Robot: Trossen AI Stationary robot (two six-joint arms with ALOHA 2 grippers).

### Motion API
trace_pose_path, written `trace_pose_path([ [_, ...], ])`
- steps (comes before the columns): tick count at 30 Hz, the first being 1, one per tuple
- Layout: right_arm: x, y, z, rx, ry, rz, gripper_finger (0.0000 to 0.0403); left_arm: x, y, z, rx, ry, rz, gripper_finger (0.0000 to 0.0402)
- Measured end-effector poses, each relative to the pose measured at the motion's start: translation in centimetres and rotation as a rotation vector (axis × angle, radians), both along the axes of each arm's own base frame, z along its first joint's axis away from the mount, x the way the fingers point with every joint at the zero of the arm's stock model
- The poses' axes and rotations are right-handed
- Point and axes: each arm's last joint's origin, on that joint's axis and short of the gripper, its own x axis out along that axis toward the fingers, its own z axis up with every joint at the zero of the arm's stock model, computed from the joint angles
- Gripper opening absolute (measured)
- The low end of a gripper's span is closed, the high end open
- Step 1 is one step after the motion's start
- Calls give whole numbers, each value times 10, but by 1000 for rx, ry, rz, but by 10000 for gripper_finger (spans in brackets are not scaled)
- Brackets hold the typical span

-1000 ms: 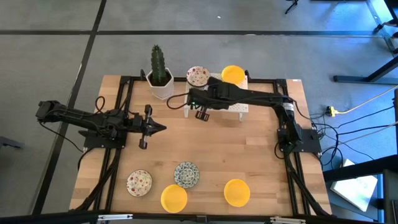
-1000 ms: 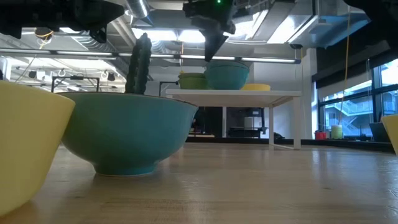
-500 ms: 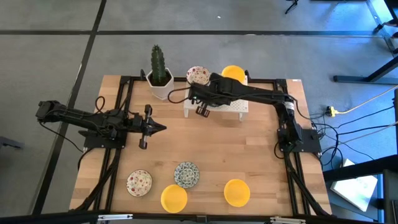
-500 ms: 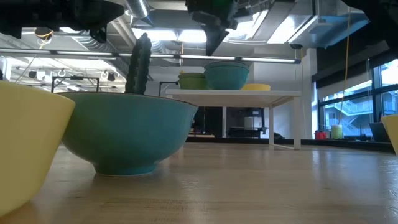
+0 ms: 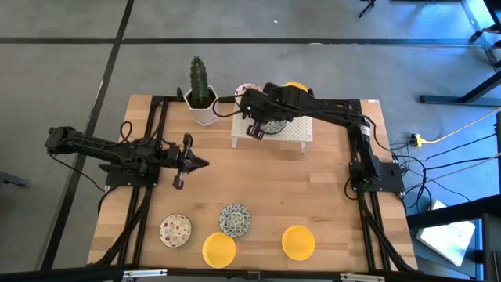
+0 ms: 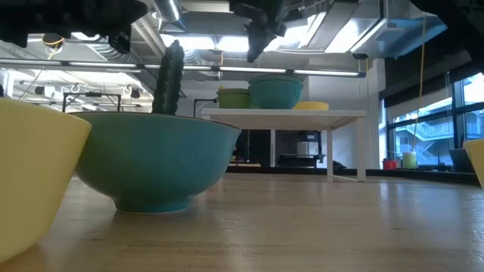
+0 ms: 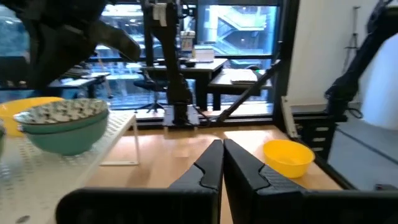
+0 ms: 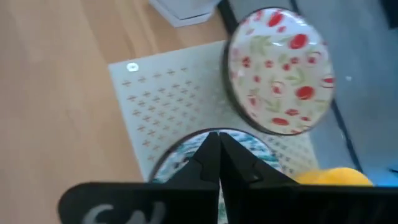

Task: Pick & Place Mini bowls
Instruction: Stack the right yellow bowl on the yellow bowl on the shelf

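Observation:
A white perforated rack [image 5: 293, 135] stands at the table's far middle. On it sit a red-speckled mini bowl [image 8: 280, 71], a blue-green patterned one [image 8: 175, 158] and a yellow one [image 5: 294, 88]. My right gripper [image 5: 253, 130] hangs shut and empty above the rack, its tips [image 8: 214, 140] over the blue-green bowl and clear of it, as the low view [image 6: 253, 53] shows. Several more mini bowls rest on their bases near the front edge: red-speckled [image 5: 175, 230], blue-green [image 5: 235, 219], yellow [image 5: 218, 249] and yellow [image 5: 298, 242]. At mid left my left gripper [image 5: 200, 163] waits, shut and empty.
A cactus in a white pot [image 5: 201, 98] stands just left of the rack at the far edge. Bare wood lies between the rack and the front row of bowls. Black frame rails run along both sides of the table.
My right gripper has risen and drawn toward the far edge over the rack, still shut and holding nothing. The bowls on the rack stay where they were.

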Motion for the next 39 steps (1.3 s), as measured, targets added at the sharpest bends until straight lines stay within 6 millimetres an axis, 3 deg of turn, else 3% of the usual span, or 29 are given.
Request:
trace_pose_path([
  [8, 8, -9, 4, 72, -72, 240, 2, 0, -1, -5, 3, 55, -43, 6],
  [13, 3, -35, 6, 146, -119, 318, 1, 0, -1, -10, 56, 98, -19, 6],
  [20, -24, -80, 10, 168, -111, 198, 4, 0, 1, -3, 230, 20, 31, 6],
  [25, -50, -113, 12, 148, -81, -56, 4, 0, 1, -4, 197, 33, 30, 6],
  [31, -60, -116, -1, 252, -8, -143, 2, 0, 1, -11, 138, 110, 23, 6],
  [39, -49, -118, -21, 260, 3, -141, 2, 0, 1, -15, 115, 150, 15, 6],
])
